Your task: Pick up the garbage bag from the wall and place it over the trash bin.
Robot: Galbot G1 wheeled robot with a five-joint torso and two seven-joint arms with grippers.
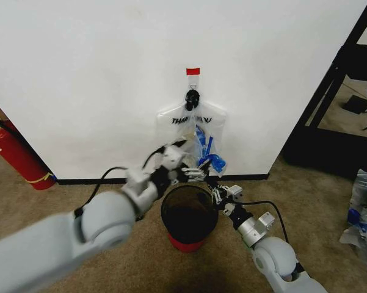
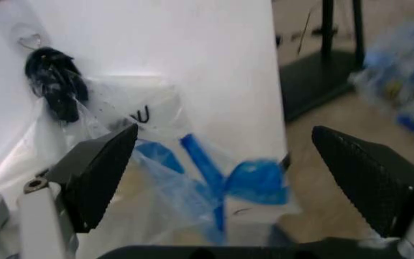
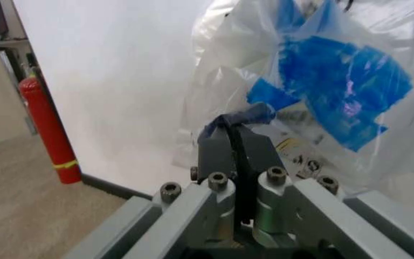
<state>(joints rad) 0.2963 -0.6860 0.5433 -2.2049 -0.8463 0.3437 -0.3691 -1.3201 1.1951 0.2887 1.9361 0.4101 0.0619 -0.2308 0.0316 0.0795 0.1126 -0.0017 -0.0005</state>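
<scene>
The garbage bag (image 1: 192,135), thin white plastic with black "THANK YOU" print and blue tape strips, hangs from a black hook (image 1: 192,97) under a red tape piece on the wall (image 1: 98,73). Right below it on the carpet stands the trash bin (image 1: 189,212), dark and round with a red base. My left gripper (image 2: 228,183) is open just in front of the bag's lower part, its black fingers (image 2: 95,175) spread either side of the blue strips. My right gripper (image 3: 237,135) is shut on a blue-taped fold at the bag's bottom edge, just above the bin's rim.
A red fire extinguisher (image 1: 17,155) leans against the wall at the left. A black shelf frame (image 1: 333,85) stands at the right, with a clear sack of bottles (image 1: 363,210) on the carpet beside it. A black baseboard (image 1: 91,180) runs along the wall's foot.
</scene>
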